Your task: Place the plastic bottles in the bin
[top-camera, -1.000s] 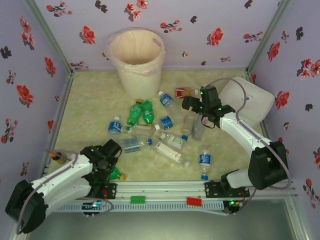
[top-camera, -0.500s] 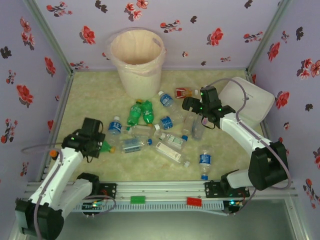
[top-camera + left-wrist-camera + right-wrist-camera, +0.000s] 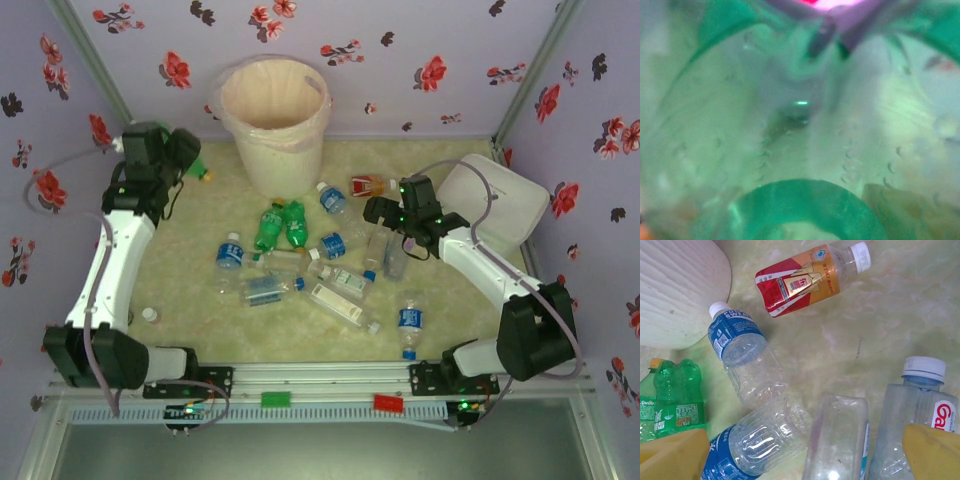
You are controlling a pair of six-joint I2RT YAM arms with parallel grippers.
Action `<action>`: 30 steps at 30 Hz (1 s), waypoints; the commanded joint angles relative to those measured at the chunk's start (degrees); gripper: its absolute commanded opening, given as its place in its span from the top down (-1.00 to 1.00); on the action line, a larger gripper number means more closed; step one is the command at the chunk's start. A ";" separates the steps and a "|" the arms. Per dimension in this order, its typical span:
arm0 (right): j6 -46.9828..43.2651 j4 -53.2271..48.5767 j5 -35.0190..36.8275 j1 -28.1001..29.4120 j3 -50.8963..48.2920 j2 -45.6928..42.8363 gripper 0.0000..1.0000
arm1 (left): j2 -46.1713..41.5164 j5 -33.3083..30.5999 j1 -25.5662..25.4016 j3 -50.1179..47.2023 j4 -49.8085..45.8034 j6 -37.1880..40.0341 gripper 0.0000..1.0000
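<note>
Here: pale marbled tabletop [image 3: 180, 300] under right gripper [image 3: 372, 210], jaws wide apart above clear bottles [image 3: 752, 365]; lilac flowered walls [image 3: 400, 30] behind left gripper [image 3: 188, 160], clamped on green bottle [image 3: 800, 125].

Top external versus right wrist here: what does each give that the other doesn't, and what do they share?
Top external: the left claw beside the bin, gripping a green bottle, plus the white box at right. Right wrist: legible print on the Sprite bottle, and the right claw with its yellow fingertips spread wide. Shared: the bin, the red-labelled bottle and the blue-labelled bottle beside it.
</note>
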 commanded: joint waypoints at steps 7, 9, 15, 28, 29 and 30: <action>3.36 -4.10 2.51 1.60 -1.43 -4.11 -0.99 | 17.25 7.15 -6.60 27.87 10.20 15.06 0.01; 4.16 -3.56 2.51 1.87 -2.98 -5.98 -0.99 | 22.40 8.11 -7.92 35.28 7.85 18.46 0.04; 9.07 1.57 4.18 2.17 -7.78 -9.94 -0.99 | 38.63 9.53 -10.99 59.40 -2.04 23.70 0.06; 12.54 0.31 3.25 2.31 -7.19 -13.24 -0.99 | 53.51 9.46 -11.94 67.31 -3.85 30.16 0.00; 12.93 0.20 3.39 2.31 -7.40 -13.61 -0.99 | 53.97 9.37 -12.01 67.39 -3.78 30.07 -0.03; 13.40 0.19 3.39 2.39 -7.80 -14.03 -0.99 | 54.41 9.36 -11.95 67.39 -3.69 29.87 -0.10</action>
